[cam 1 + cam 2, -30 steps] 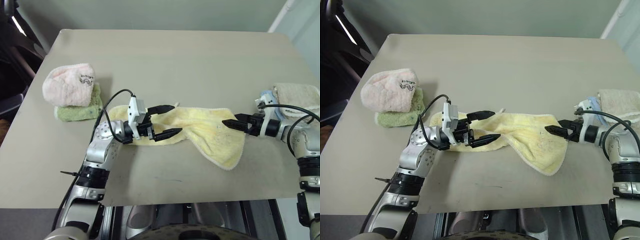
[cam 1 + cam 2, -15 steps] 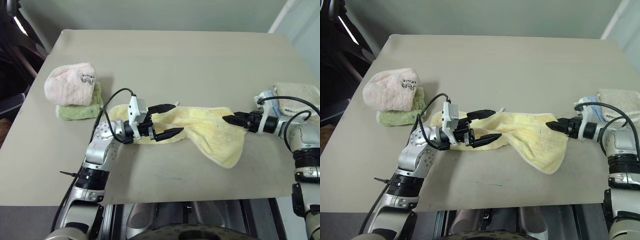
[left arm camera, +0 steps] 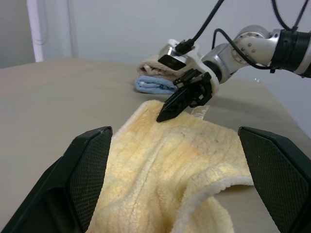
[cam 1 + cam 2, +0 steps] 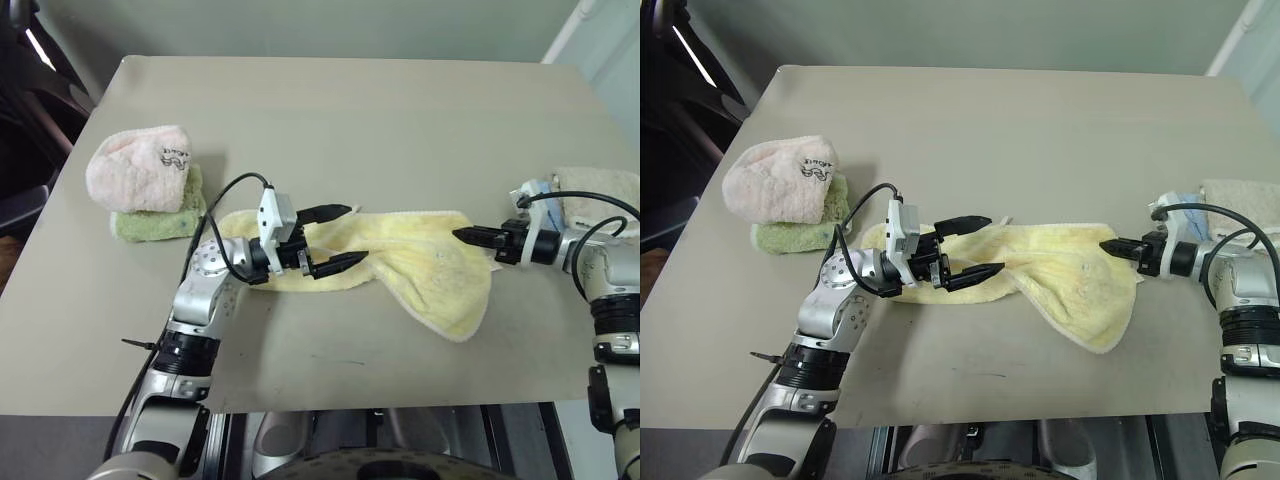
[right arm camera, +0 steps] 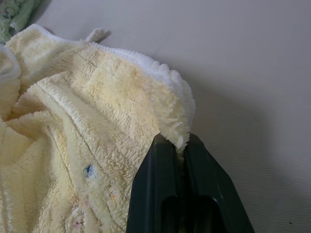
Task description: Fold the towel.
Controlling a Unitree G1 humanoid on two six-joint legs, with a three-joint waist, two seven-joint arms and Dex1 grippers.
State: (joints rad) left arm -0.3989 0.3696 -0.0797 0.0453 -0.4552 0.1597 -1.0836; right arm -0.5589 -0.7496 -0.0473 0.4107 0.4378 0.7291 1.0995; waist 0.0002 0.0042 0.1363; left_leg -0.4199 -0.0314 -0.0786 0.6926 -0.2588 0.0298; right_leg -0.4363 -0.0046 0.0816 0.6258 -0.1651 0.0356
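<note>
The pale yellow towel (image 4: 410,265) lies rumpled across the middle of the table (image 4: 340,120), its small white loop tag (image 4: 352,208) on the far edge. My left gripper (image 4: 356,234) hovers open over the towel's left part, fingers wide apart with nothing between them. My right gripper (image 4: 460,236) is shut on the towel's right corner; in the right wrist view the fingers (image 5: 163,160) pinch the fluffy edge of the towel (image 5: 97,97). The left wrist view shows that right gripper (image 3: 163,115) at the far corner of the towel (image 3: 165,165).
A rolled pink towel (image 4: 140,165) sits on a green one (image 4: 160,224) at the table's left. A beige towel (image 4: 605,188) on a blue one (image 4: 533,188) lies at the right edge, just behind my right arm.
My right gripper has closed on the towel's right corner, where it stood open a second ago. The left arm has stayed put.
</note>
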